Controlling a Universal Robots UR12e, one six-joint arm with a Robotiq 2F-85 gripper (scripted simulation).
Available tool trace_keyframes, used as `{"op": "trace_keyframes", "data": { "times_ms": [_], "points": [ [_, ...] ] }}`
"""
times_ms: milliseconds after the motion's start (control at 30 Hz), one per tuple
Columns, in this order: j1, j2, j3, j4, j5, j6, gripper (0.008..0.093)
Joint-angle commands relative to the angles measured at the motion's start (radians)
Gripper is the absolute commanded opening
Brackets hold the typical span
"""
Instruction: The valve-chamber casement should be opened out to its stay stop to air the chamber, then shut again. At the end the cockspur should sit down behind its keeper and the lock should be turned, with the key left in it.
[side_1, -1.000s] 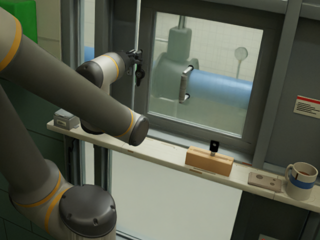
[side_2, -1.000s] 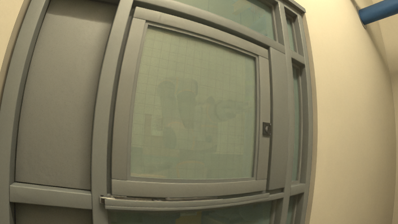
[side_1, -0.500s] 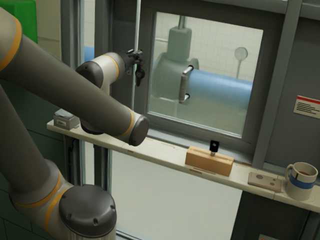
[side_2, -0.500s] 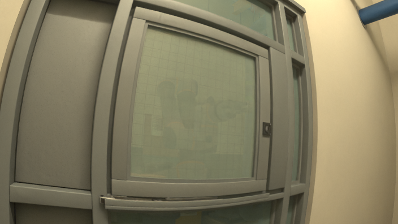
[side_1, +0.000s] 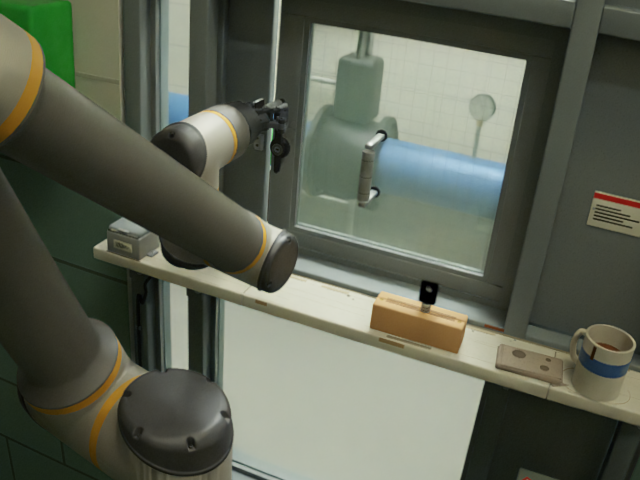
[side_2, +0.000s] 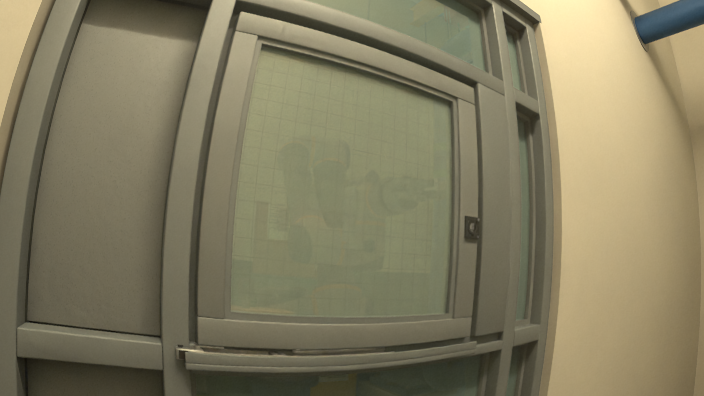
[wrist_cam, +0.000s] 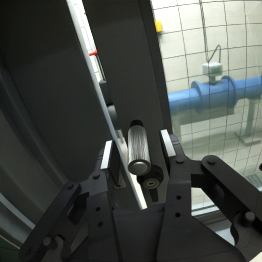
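Observation:
My gripper (wrist_cam: 138, 152) (side_1: 273, 114) is at the free left stile of the grey casement (side_1: 403, 155), whose sash stands slightly swung out from the frame, a bright gap showing along its edge. The ribbed metal cockspur grip (wrist_cam: 138, 150) stands between my fingers, above its black pivot and the lock cylinder (wrist_cam: 150, 183), whose keyway is empty. The black-headed key (side_1: 428, 294) stands in a wooden block (side_1: 417, 321) on the sill. From outside, the lock escutcheon (side_2: 471, 228) shows on the sash edge. The gripper is open and holds nothing.
The fixed frame post (wrist_cam: 50, 100) stands close on the left of my fingers. A pull handle (side_1: 368, 168) is mounted on the glass. On the sill (side_1: 331, 310) are a small grey box (side_1: 129, 238), a flat plate (side_1: 529, 362) and a mug (side_1: 603, 360).

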Motion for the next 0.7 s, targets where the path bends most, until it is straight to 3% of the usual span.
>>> {"op": "trace_keyframes", "data": {
  "times_ms": [0, 167, 500, 667],
  "points": [
    [0.0, 0.0, -0.001, 0.0, 0.0, 0.0, 0.048],
    [-0.005, -0.015, 0.006, 0.008, 0.005, 0.0, 0.048],
    [-0.039, -0.115, 0.046, 0.068, 0.039, 0.0, 0.048],
    [-0.047, -0.136, 0.053, 0.082, 0.047, 0.0, 0.048]
  ]
}}
